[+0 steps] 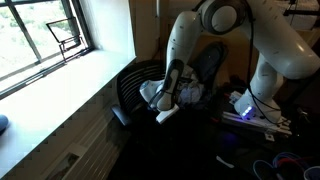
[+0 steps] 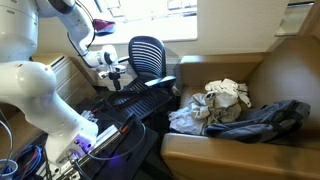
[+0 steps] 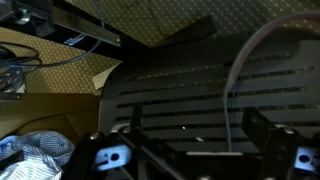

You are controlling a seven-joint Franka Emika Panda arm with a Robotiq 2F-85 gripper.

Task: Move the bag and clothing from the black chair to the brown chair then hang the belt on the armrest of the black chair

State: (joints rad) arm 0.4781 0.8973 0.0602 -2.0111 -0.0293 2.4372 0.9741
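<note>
Clothing (image 2: 225,95) and a dark bag (image 2: 262,120) lie heaped on the brown chair (image 2: 200,150). In the wrist view, the gripper (image 3: 197,152) hangs spread open and empty above the ribbed black chair (image 3: 170,90), where 1 thin pale strap, probably the belt (image 3: 229,95), curves. It looks light, limp and slippery; pinching it mid-length should let both ends drape evenly.

Black chair (image 2: 147,55) stood upright near the window wall, rounded backrest with horizontal ribs, its ribbed surface filled the wrist view (image 3: 190,95), brown chair (image 2: 285,75) wide, tan, high flat back, pale crumpled clothing (image 2: 225,96) lay on its seat, dark slumped bag (image 2: 262,120) touching it.
</note>
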